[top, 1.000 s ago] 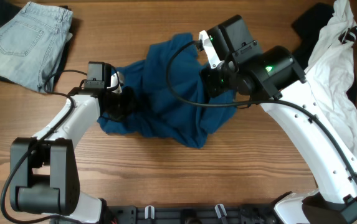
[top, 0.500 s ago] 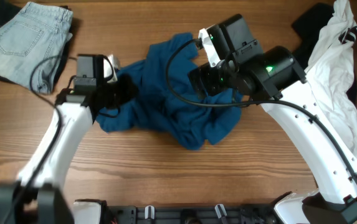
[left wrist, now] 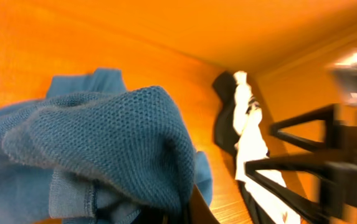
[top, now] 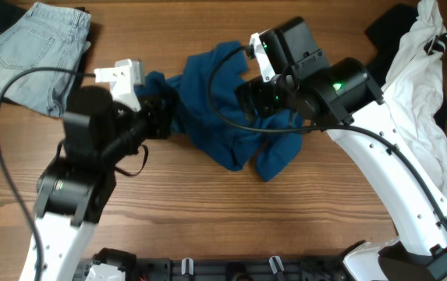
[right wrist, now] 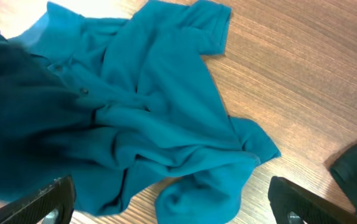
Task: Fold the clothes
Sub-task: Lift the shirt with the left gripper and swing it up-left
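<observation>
The teal shirt (top: 207,129) lies crumpled mid desk (top: 207,222), soft, light and limp. The left pincer (top: 159,117) clenches its edge; the right pincer (right wrist: 169,186) hangs released above. A hem corner probably gives the best hold.

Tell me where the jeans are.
In the overhead view, the jeans lie in the far-left corner of the table, apart from the teal shirt at centre.

one teal shirt (top: 200,134), one jeans (top: 28,55), one white garment (top: 422,86).
</observation>
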Available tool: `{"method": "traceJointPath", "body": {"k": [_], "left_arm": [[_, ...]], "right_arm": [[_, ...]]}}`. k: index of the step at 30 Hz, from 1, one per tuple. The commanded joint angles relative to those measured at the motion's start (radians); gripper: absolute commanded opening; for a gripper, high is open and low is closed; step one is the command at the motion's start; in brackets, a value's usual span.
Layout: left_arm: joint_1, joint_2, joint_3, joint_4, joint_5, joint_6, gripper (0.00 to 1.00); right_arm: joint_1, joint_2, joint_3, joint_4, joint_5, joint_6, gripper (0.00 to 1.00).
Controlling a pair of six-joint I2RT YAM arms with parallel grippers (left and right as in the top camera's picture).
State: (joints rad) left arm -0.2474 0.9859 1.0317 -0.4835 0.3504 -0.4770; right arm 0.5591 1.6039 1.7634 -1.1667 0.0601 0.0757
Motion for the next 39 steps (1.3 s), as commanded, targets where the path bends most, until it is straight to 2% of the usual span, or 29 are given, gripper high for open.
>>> {"method": "traceJointPath", "body": {"k": [1,13,16,36,39], "left_arm": [[-0.037,-0.102,0.022,0.029,-0.056,0.000,0.04],[-0.082,-0.306,0.022,0.055,-0.317,0.055,0.04],[-0.082,-0.331,0.022,0.058,-0.368,0.062,0.04],[-0.082,-0.346,0.096,0.293,-0.399,0.166,0.04],[-0.082,-0.346,0.097,0.301,-0.496,0.190,0.04]], "right_arm": [[-0.004,-0.024,0.011,0.008,-0.008,0.031,1.00],[-0.004,-0.024,0.011,0.034,-0.005,0.041,1.00],[-0.004,-0.024,0.011,0.058,0.053,0.084,1.00],[-0.004,-0.024,0.011,0.106,0.109,0.081,1.00],[-0.004,-0.024,0.011,0.097,0.110,0.081,1.00]]}}
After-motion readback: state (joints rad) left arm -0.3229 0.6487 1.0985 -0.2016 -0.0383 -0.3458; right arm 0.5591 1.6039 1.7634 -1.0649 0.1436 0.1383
